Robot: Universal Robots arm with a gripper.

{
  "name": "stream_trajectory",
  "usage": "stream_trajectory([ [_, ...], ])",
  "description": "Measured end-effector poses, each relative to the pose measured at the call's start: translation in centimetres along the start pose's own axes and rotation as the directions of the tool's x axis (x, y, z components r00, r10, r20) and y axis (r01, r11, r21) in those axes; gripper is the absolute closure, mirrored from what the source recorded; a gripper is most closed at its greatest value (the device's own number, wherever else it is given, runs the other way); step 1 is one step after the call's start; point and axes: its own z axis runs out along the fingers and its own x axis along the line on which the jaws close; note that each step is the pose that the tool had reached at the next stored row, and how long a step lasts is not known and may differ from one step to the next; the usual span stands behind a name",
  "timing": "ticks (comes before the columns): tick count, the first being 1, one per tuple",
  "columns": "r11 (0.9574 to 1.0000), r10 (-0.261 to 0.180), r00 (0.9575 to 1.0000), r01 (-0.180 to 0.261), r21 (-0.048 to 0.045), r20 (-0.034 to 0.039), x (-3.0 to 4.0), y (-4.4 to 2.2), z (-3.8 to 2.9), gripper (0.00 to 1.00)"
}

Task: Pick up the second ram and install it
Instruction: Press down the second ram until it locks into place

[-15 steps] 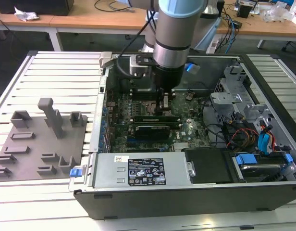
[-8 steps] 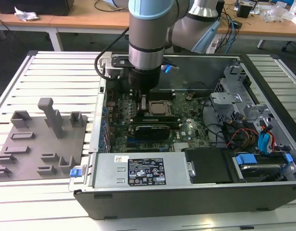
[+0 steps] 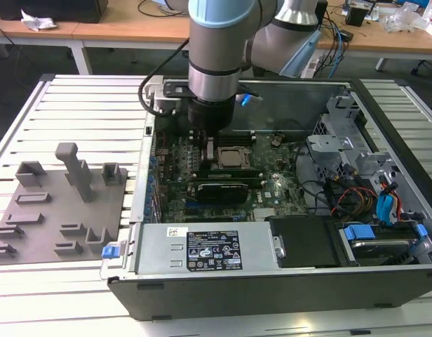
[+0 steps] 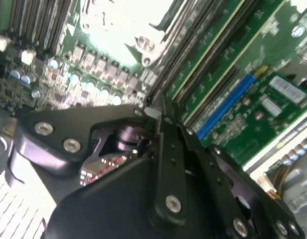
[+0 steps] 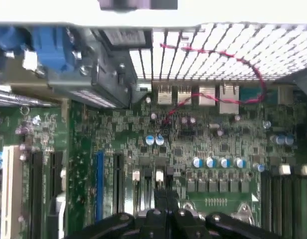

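Jaws (image 4: 161,117) lowered onto memory slots (image 4: 203,64) | grip state cannot be told | memory stick unseen | risk: misaligned pressing could damage motherboard (image 5: 213,144) below

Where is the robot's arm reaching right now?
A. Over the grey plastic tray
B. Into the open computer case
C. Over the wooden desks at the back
B. In the exterior view the arm comes straight down inside the open computer case, above the green circuit board; the grey plastic tray sits apart at the exterior view's left.
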Motion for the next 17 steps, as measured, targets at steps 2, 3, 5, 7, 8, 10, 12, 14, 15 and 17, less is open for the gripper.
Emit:
stream_trajectory([
  [2, 0.9999, 0.0, 1.0, 0.0, -0.0172, 0.0002, 0.01, -1.75, -0.07, 0.89],
  [3, 0.9998, 0.0, 1.0, 0.0, -0.0214, 0.0002, 0.02, -2.23, -0.09, 0.89],
  [5, 0.9995, -0.001, 1.0, 0.001, -0.0313, 0.0003, 0.02, -3.59, -0.15, 0.89],
  [7, 0.9993, -0.001, 1.0, 0.001, -0.0371, 0.0, 0.02, -5.0, -0.28, 0.89],
  [8, 0.9993, -0.001, 1.0, 0.001, -0.037, 0.0002, -0.01, -5.15, -0.39, 0.89],
  [10, 0.9993, -0.001, 1.0, 0.001, -0.0371, 0.0003, -0.12, -5.33, -1.08, 0.89],
  [12, 0.9993, -0.001, 1.0, 0.001, -0.0371, -0.0003, -0.21, -5.32, -2.12, 0.89],
  [14, 0.9993, -0.001, 1.0, 0.001, -0.0371, -0.0003, -0.23, -5.27, -3.18, 0.89],
  [15, 0.9993, -0.001, 1.0, 0.001, -0.0371, -0.0003, -0.23, -5.23, -4.1, 0.89],
  [17, 0.9993, -0.001, 1.0, 0.001, -0.037, -0.0002, -0.22, -5.21, -4.65, 0.89],
])
